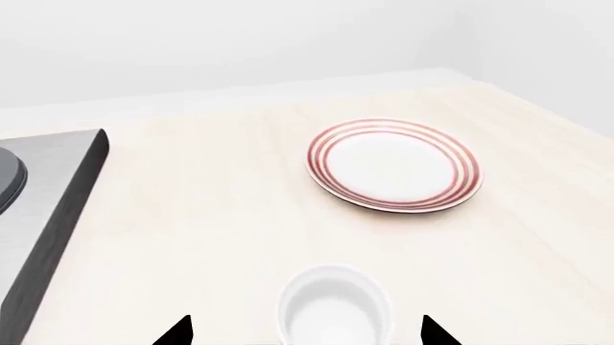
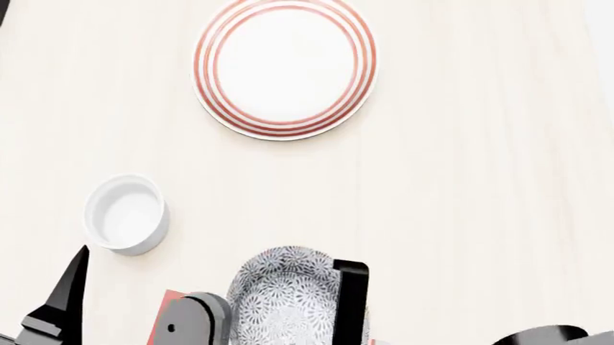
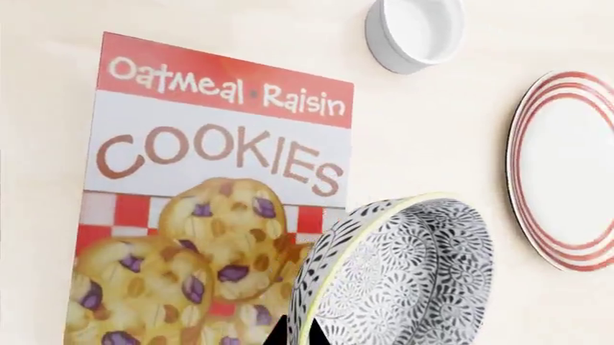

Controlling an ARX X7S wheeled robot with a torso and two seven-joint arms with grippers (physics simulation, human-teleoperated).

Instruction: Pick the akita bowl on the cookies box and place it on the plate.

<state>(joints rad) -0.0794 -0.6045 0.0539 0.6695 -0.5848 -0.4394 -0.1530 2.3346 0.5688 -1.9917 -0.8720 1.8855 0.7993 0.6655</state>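
The akita bowl [image 3: 403,280] with its grey-black speckled pattern hangs tilted over the lower right part of the cookies box [image 3: 211,180]. My right gripper [image 3: 299,334] is shut on the bowl's rim, one fingertip on each side of the wall. In the head view the bowl [image 2: 283,295] is at the bottom centre and covers most of the box, of which a red corner [image 2: 169,305] shows. The red-ringed plate [image 2: 285,68] lies empty further out on the table. My left gripper [image 1: 307,334] is open, its fingertips [image 1: 177,332] wide apart near a white cup.
A small plain white cup [image 2: 126,213] stands left of the bowl and the plate [image 1: 393,165]. A grey-black stove slab [image 1: 53,201] lies along the table's left side. The pale wooden table [image 2: 479,180] ends at a wall beyond the plate.
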